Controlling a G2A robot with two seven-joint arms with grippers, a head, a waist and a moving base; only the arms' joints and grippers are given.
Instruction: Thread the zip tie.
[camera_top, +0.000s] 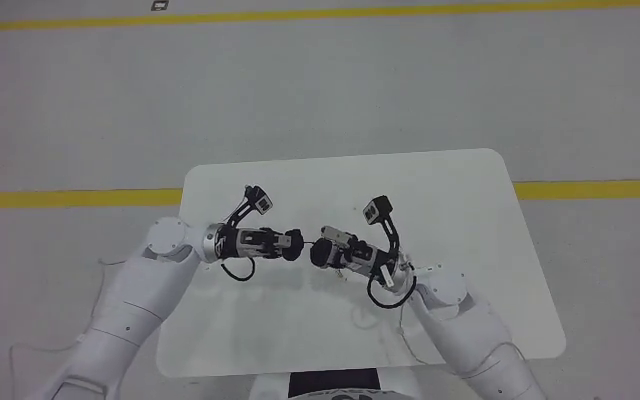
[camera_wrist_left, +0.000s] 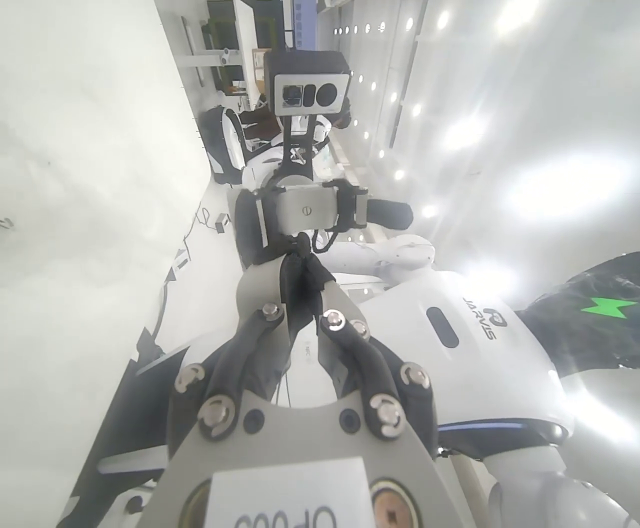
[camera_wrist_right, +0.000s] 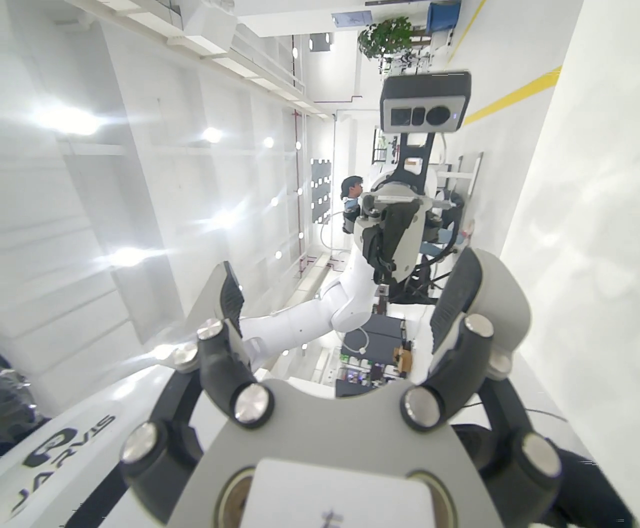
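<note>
Above table (camera_top: 450, 180): left end effector (camera_wrist_left: 300, 267) clamped on zip tie (camera_wrist_left: 301, 244); right end effector (camera_wrist_right: 345, 282) wide open, empty, facing it.

Top view looks down; wrist views (close) face each other.

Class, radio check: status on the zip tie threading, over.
Left gripper shut, right gripper open, tip to tip above table. Zip tie too thin to make out. Nothing blocking.

The zip tie (camera_top: 310, 241) is just a thin dark strip, hard to make out, held up above the middle of the table (camera_top: 450, 200), one end pinched in the left gripper (camera_top: 300, 242), the rest poking toward the right gripper (camera_top: 318, 248).
</note>
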